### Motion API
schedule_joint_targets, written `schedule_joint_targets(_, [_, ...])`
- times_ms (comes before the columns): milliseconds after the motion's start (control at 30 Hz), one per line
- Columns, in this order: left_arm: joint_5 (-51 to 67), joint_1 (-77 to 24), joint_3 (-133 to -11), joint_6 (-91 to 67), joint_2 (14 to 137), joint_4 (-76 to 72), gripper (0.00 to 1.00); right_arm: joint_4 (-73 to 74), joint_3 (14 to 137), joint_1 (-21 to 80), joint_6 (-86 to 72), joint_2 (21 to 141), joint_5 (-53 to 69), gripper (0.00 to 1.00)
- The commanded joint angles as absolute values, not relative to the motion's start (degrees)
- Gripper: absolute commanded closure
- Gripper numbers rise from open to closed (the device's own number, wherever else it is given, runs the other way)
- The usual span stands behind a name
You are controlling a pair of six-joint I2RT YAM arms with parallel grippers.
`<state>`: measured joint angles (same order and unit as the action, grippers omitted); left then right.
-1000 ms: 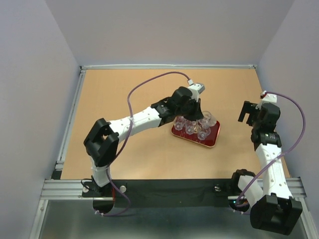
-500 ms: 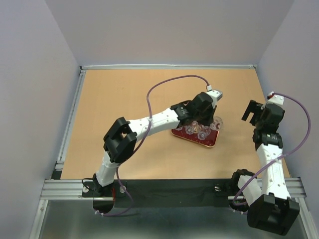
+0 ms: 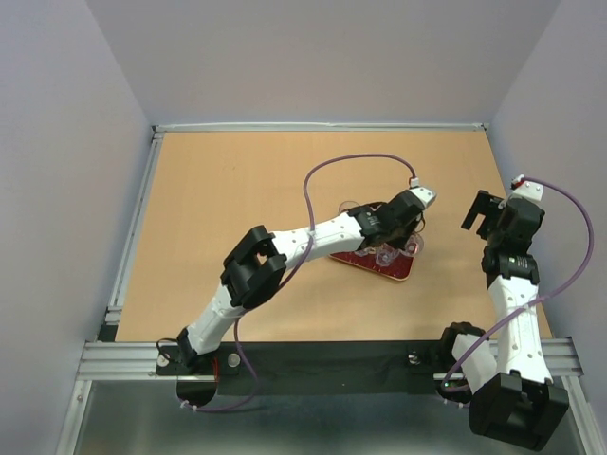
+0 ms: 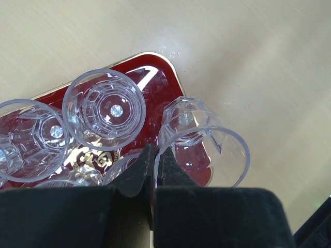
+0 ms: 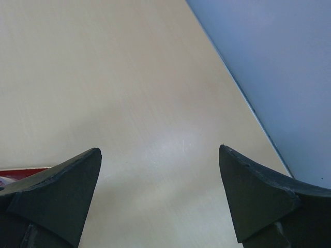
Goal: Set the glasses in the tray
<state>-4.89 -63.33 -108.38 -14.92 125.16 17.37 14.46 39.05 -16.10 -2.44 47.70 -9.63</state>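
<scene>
Here the left gripper [image 4: 154,155] is clamped on the wall of one glass [image 4: 201,147], one finger inside the rim and one outside; this glass leans, its mouth toward the wrist camera, its base above the corner of the tray [image 4: 161,85]; whether the base touches the tray I cannot tell. Several other glasses [image 4: 103,109] stand close together in the dark red tray, just beside the held one. In the top view the tray [image 3: 377,271] lies on the table [image 3: 237,190], right of centre. The right gripper [image 5: 159,150] has its fingers wide apart and holds nothing; it hangs over bare table near the right wall, apart from the tray.
</scene>
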Motion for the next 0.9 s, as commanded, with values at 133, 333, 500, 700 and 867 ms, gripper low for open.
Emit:
schedule_joint_targets(133, [-9.1, -64.5, -114.4, -12.7, 126.2, 19.5, 1.00, 11.0, 39.7, -16.6, -3.0, 46.3, -9.7, 0.00])
schedule_joint_targets(333, [-11.1, -65.0, -116.1, -12.2, 127.8, 20.8, 1.00, 10.9, 39.7, -16.7, -3.1, 46.1, -9.3, 0.00])
schedule_joint_targets(500, [-12.6, -65.3, -117.6, -11.9, 128.7, 22.1, 0.99, 11.0, 39.7, -16.7, -3.2, 46.0, -9.1, 0.00])
schedule_joint_targets(700, [-13.2, -65.5, -117.9, -11.8, 128.9, 22.4, 0.95, 10.9, 39.7, -16.7, -3.1, 45.6, -9.1, 0.00])
schedule_joint_targets(867, [-13.8, -65.7, -118.5, -11.7, 129.3, 22.9, 0.92, 10.8, 39.6, -16.7, -3.1, 45.4, -9.1, 0.00])
